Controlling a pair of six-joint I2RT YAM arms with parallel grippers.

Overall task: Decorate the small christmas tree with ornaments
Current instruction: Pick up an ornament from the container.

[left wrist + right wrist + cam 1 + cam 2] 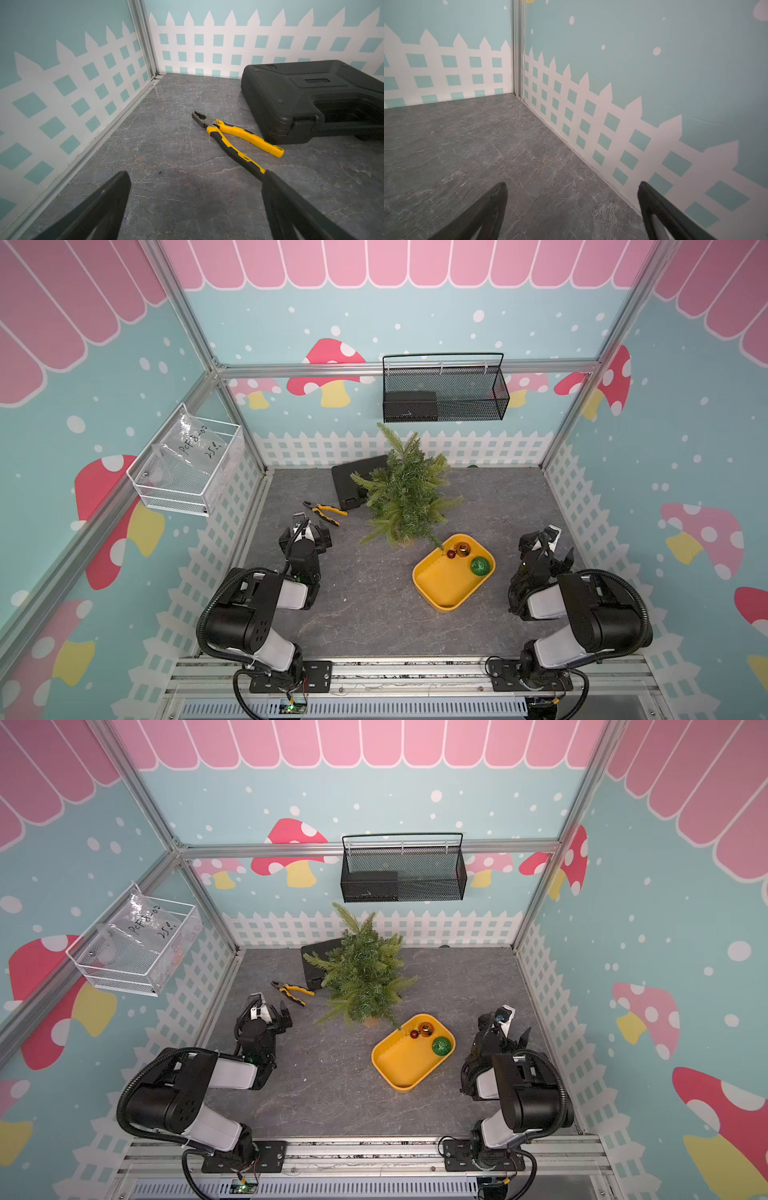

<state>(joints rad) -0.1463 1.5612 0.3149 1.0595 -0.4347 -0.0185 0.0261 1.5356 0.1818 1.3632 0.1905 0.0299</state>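
1. On the left wall we see a white wire basket (pixel 189 489) with a clear plastic bag inside it.
2. Our left gripper (pixel 196 173) hangs over the grey table (pixel 365 614) near the left wall. Its jaws are spread wide and grip nothing.
3. Just beyond it the yellow-handled pliers (pixel 325 514) lie flat on the table, beside a closed black case (pixel 351 481).
4. The small christmas tree (pixel 405 489) stands upright toward the back middle of the table, partly in front of the case.
5. A yellow tray (pixel 442 589) sits just right of the tree's base, with one low branch reaching its far corner. All three ornaments (pixel 462 551) lie in its far end. The dark red ball (pixel 451 553) is just beside the copper ball (pixel 462 548), and the glittery green ball (pixel 480 565) rests against the tray's right wall.
6. Our right gripper (pixel 572 184) hangs near the right wall, apart from the tray, its jaws wide and empty.
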